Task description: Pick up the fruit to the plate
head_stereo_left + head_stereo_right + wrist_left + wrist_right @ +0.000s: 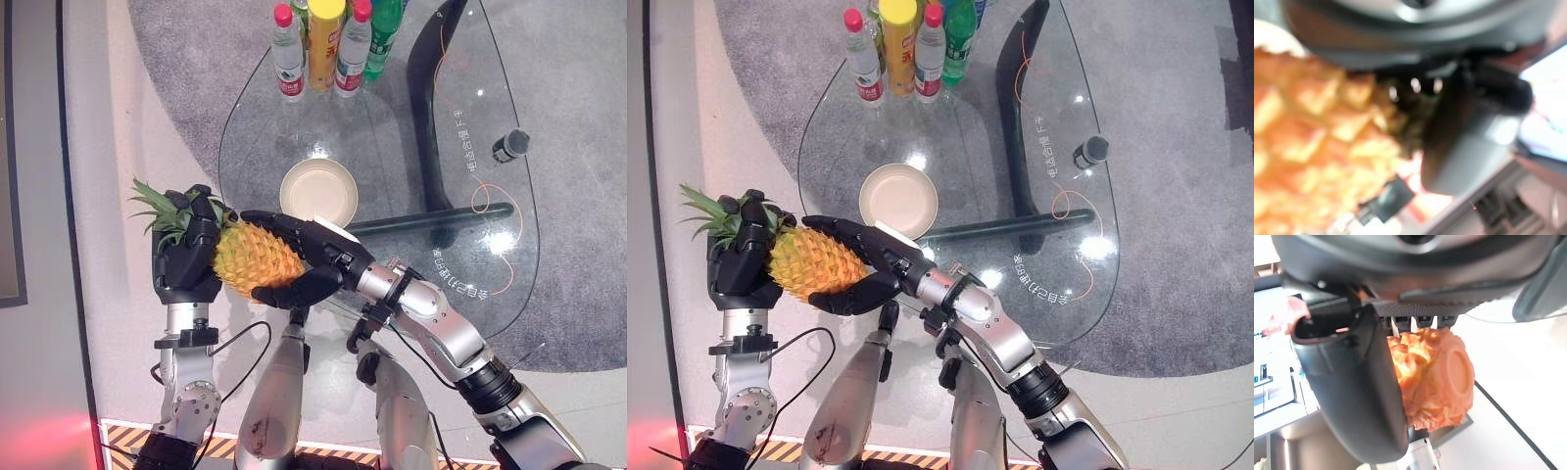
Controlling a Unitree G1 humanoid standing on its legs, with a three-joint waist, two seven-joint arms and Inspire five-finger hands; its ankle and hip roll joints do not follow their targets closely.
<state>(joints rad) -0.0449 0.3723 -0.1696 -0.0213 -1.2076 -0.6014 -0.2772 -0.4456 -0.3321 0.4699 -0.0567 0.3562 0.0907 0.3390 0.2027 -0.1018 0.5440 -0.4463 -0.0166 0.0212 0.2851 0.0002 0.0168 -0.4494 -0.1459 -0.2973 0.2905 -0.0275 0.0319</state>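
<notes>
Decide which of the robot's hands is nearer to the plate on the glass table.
Right. The right hand grips the pineapple just below the plate; the left hand grips the leafy end, farther away.

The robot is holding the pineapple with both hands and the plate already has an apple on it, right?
Not quite. Both the left hand and right hand do hold the pineapple, but the plate on the glass table is empty, as the left eye view shows.

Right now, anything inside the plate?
Nothing: the plate on the glass table shows a bare inside. The pineapple is held off the table edge between left hand and right hand.
</notes>
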